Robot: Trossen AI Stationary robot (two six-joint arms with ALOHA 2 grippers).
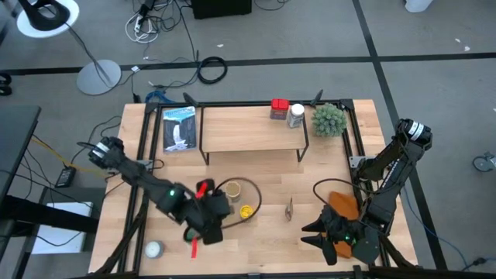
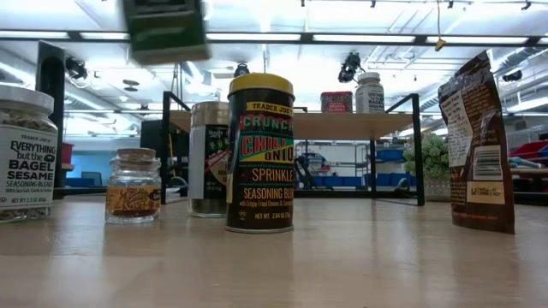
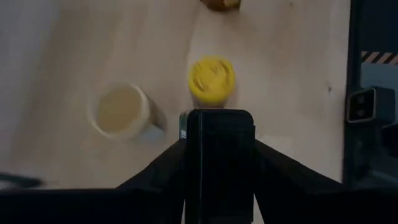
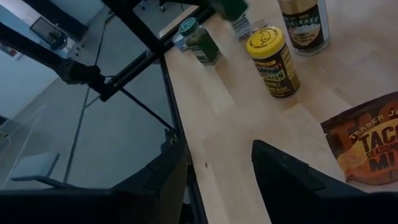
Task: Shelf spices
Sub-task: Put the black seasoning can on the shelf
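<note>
Left claw (image 1: 211, 219) beside yellow-lidded jar (image 1: 246, 211)

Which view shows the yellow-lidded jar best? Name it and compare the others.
The low view: the yellow-lidded jar stands centred with its label facing the camera. The right wrist view shows it at an angle, farther off. The left wrist view and the high view show only its lid.

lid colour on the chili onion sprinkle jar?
Yellow. The chili onion jar's lid shows best in the low view.
</note>
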